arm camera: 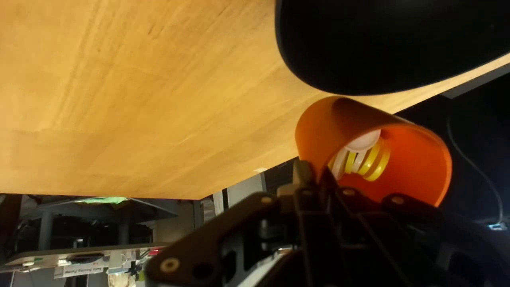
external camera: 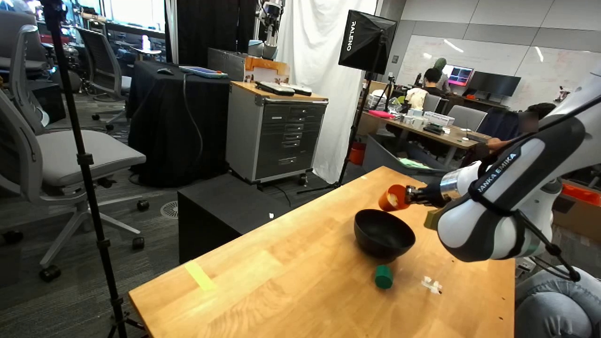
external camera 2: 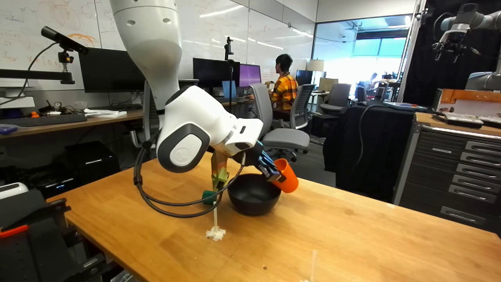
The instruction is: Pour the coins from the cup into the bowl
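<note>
The orange cup (external camera: 384,203) hangs tilted beside the rim of the black bowl (external camera: 382,237), raised off the table. My gripper (external camera 2: 276,174) is shut on the cup's wall, with one finger inside and one outside, as the wrist view of the gripper (arm camera: 318,173) shows. Inside the cup lie the coins (arm camera: 376,164), several yellow and white discs resting against its wall. An exterior view shows them as a pale patch, the coins (external camera: 392,199). The bowl (external camera 2: 254,201) stands upright on the table; its visible inside is plain black, though part is shadowed.
A small green object (external camera: 383,277) lies close to the bowl, under the arm in an exterior view. White tape (external camera 2: 215,234) sticks to the wooden table (external camera: 281,281). A loose cable (external camera 2: 176,215) loops down from the arm. Someone's knee (external camera: 558,300) is by the table's edge.
</note>
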You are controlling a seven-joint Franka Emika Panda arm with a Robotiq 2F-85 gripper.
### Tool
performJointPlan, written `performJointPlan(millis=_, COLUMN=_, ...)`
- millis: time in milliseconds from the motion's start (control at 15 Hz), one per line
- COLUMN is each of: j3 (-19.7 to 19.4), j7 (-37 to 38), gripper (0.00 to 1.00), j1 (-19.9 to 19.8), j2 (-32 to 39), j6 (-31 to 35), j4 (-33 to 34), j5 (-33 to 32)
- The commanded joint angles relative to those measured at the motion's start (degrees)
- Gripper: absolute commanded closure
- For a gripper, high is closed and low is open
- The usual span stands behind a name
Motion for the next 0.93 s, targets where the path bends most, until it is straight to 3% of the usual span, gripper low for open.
performJointPlan(millis=0, j3=2.5, j7=-2.6, gripper=0.96, j1=-0.4, j2=3.3, j6=8.0, j4=2.3, j5=2.9)
performJointPlan(millis=667, j3=6.5, j7=-3.4, gripper=0.96, j1=-3.8, j2=12.0, j6=25.9, j4=7.0, j5=1.4)
performJointPlan(millis=733, j3=-0.6, j7=1.3, gripper=0.96, j1=2.9, j2=13.0, j6=22.4, j4=9.0, j5=1.9)
performJointPlan(millis=800, j3=-2.0, j7=1.8, gripper=0.96, j1=3.9, j2=14.1, j6=22.0, j4=10.0, j5=2.1)
performJointPlan(millis=867, j3=4.9, j7=-3.8, gripper=0.96, j1=-3.0, j2=14.4, j6=26.9, j4=9.6, j5=1.6)
